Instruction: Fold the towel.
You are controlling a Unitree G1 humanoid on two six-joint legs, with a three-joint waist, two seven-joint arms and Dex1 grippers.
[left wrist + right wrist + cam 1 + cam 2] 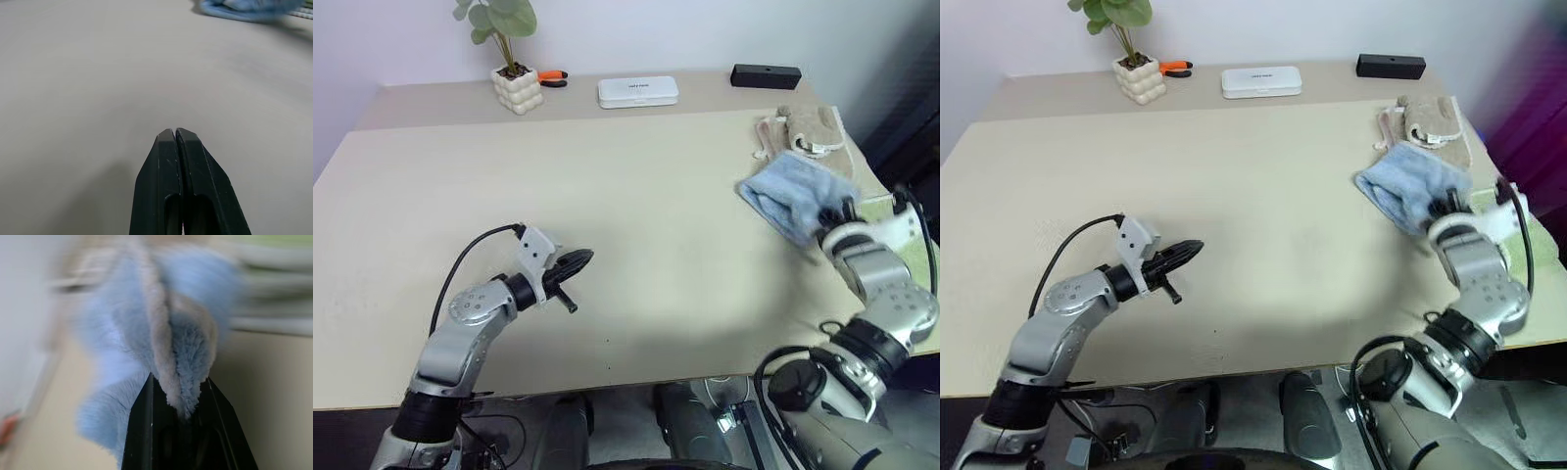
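My right pincer [183, 399] grips the bunched blue towel [793, 196] at the worktop's [636, 225] right side, while my left pincer [176, 134] hovers closed, empty.

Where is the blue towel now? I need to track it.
In the head views the towel is at the table's right side, bunched in the shut right tool, just before the beige cloth.

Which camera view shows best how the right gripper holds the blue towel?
The right wrist view: the right gripper is shut on a fold of the towel. In the head views the bunched towel hides those fingers; the left wrist view shows a far edge of the towel.
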